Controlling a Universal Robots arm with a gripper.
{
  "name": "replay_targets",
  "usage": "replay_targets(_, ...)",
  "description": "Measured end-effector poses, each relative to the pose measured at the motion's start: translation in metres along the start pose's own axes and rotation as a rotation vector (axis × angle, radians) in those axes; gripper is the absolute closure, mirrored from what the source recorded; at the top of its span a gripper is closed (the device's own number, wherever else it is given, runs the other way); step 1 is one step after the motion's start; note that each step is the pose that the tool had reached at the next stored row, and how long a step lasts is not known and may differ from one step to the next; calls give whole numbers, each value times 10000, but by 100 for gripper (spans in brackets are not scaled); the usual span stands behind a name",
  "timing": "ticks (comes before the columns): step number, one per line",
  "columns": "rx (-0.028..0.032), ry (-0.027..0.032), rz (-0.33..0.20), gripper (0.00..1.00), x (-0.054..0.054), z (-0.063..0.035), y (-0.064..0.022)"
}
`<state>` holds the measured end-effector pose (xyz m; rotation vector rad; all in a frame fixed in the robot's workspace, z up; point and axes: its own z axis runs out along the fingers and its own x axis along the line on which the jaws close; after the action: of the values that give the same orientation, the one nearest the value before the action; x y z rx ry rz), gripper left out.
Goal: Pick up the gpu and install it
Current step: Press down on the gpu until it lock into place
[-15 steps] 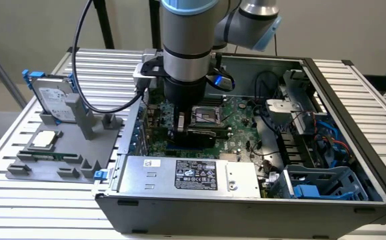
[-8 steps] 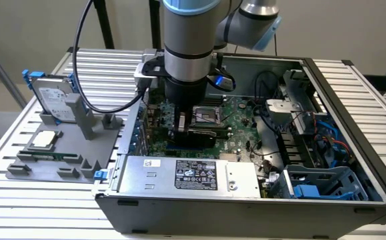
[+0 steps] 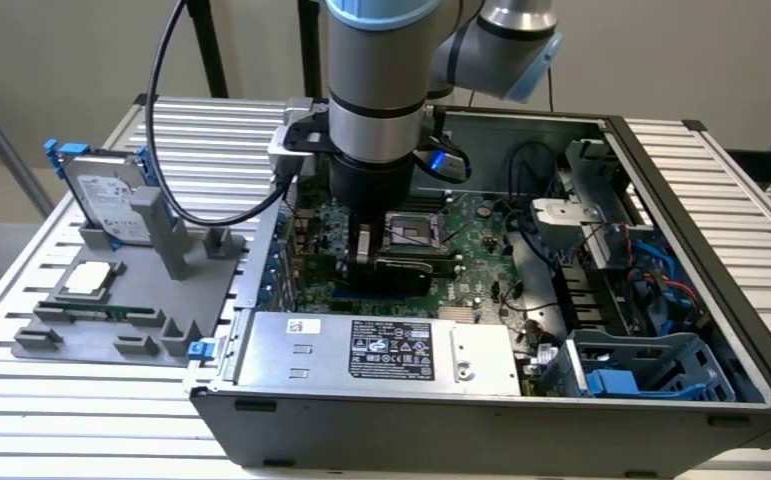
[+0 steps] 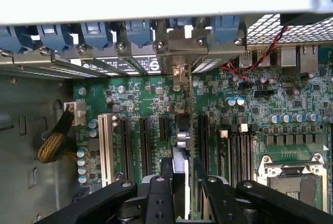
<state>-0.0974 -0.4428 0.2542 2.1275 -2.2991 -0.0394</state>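
I have the arm standing almost straight up and down over the open computer case, its wrist reaching down into the middle of the case above the green motherboard. A black cable loops from the wrist out toward the exterior view's left and back.

The pincer points straight down at the board. In the wrist view its two black fingers are drawn in narrow and clamped on the gpu, which I see edge-on as a thin upright card between them. The card stands on its long edge, running from the fingers toward the rear wall of the case, and its far end with the silver bracket sits in line with the row of blue slot clips. It sits over the bank of long black expansion slots, right by a white slot; I cannot tell whether its lower edge is already seated in a slot or just above it.

In the exterior view the card shows as a dark slab under the wrist, low against the board.

On the slatted counter to the exterior view's left, a grey holder tray carries a silver hard drive standing upright and a small chip lying flat.
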Motion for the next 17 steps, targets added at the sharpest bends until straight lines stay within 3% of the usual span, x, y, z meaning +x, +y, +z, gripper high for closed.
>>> replay_targets(17, -9, -1, 2, 100, -15, 1, 3)
